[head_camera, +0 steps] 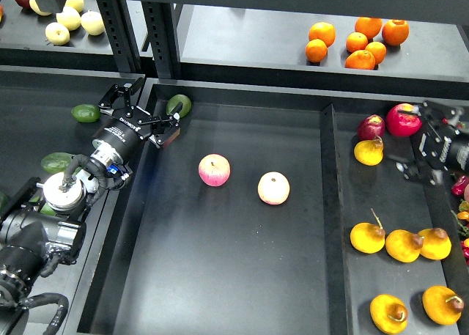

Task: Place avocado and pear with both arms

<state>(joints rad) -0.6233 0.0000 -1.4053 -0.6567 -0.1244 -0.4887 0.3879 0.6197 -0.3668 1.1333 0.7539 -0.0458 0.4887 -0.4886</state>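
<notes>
A dark green avocado (178,104) lies in the far left corner of the centre tray (220,276). My left gripper (157,99) is open and empty, with its right finger just short of the avocado. Several more avocados (86,113) (56,162) lie in the left tray. A golden pear (368,151) lies in the right tray near two red fruits (404,119). My right gripper (412,138) comes in from the right, blurred, open and empty, just right of that pear. Several more pears (404,245) lie nearer me.
A pink-red apple and a pale one sit mid centre tray. Oranges (355,42) lie on the back right shelf, pale yellow fruits (69,18) on the back left shelf. Small red and orange peppers (448,141) line the right edge. Black shelf posts (161,31) stand behind.
</notes>
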